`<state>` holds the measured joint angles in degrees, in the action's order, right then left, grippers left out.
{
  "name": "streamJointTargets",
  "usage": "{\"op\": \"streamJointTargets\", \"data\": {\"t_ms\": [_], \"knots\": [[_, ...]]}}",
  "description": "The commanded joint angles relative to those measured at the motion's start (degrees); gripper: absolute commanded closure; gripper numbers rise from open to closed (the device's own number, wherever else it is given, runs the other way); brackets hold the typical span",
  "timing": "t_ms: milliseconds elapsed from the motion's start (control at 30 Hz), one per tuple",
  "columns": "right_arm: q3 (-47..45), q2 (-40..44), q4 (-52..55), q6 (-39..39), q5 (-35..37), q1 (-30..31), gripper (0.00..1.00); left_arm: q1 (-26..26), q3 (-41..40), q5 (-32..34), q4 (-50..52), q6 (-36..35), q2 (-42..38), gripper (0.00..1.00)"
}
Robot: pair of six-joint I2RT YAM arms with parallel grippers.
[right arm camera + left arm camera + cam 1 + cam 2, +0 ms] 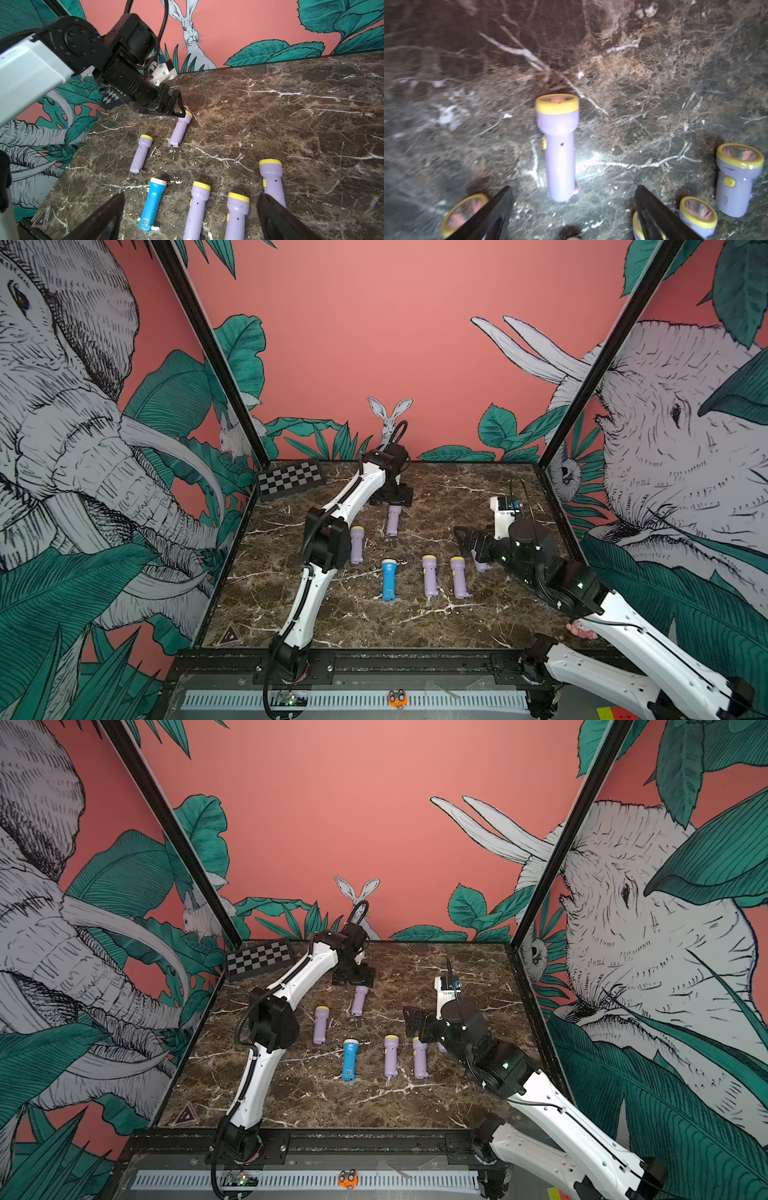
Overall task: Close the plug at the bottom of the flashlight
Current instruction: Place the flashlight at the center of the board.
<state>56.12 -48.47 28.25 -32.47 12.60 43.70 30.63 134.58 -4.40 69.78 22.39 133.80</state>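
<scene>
Left gripper (pixel 392 501) sits at the far side of the dark marble-pattern table (pixel 457 626), over the yellow head of a lilac plastic flashlight (pixel 393 521) that lies flat, tail toward the near edge. Left fingers (pixel 496 207) are spread wide with nothing between them; the flashlight rests ungripped. Tail plug (pixel 176 143): cannot tell whether shut. Right gripper (pixel 191 195) hovers at the right, partly hiding a second lilac flashlight (pixel 482 565); right fingers (pixel 276 218) stand wide apart, empty.

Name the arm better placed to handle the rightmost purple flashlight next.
Right. The right gripper, open, hangs over the rightmost purple flashlight; the left gripper, also open, is at the head of the far purple flashlight.
</scene>
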Motion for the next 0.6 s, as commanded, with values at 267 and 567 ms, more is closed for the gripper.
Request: {"op": "streamJointTargets", "data": {"t_ms": [267,567], "knots": [[-1.17,-1.50,-2.46,1.44,-1.94,-0.20,0.01,-1.91,-47.48,4.57,-11.53,6.09,-43.56,0.02],[-2.90,-3.71,-5.66,-0.13,-5.49,-0.20,0.01,-1.80,-70.24,-1.02,-24.12,12.74,-47.77,0.02]]}}
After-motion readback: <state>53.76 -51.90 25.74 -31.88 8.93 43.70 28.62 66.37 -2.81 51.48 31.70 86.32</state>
